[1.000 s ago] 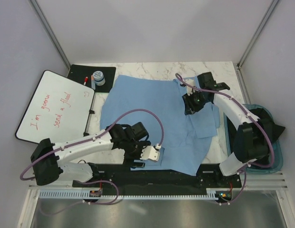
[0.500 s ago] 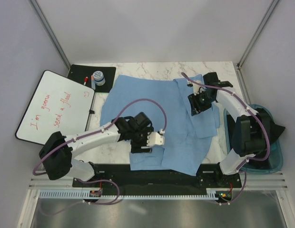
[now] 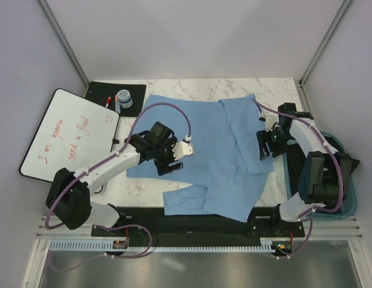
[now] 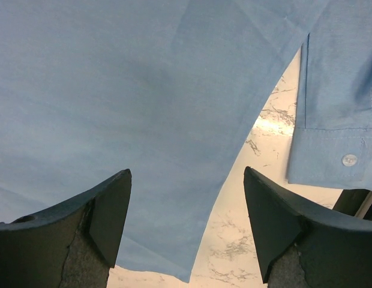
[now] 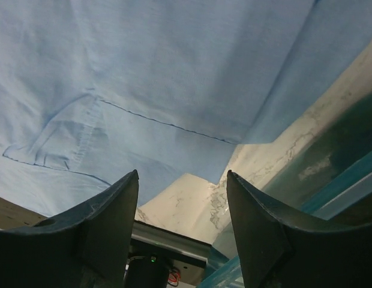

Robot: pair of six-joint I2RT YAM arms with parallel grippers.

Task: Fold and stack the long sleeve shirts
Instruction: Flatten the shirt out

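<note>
Shirt (image 3: 204, 150) lies spread across the middle of the marble table (image 3: 192, 89), collar not discernible to me. My right arm (image 3: 306, 135) hides most of the teal tub (image 3: 352, 203) at 3 o'clock. Left gripper (image 4: 187, 180) and right gripper (image 5: 183, 177) both gape empty over cloth; plain white walls around

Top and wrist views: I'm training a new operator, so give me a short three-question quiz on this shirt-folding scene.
1. True or false: the left hand is shut on the shirt.
2. What lies left of the shirt? A) whiteboard B) folded stack C) basket
3. Fill in: the cuff in the left wrist view carries a white ____.
Key: 1 false, its jaws stand apart with nothing between them; 2 A; 3 button.
</note>
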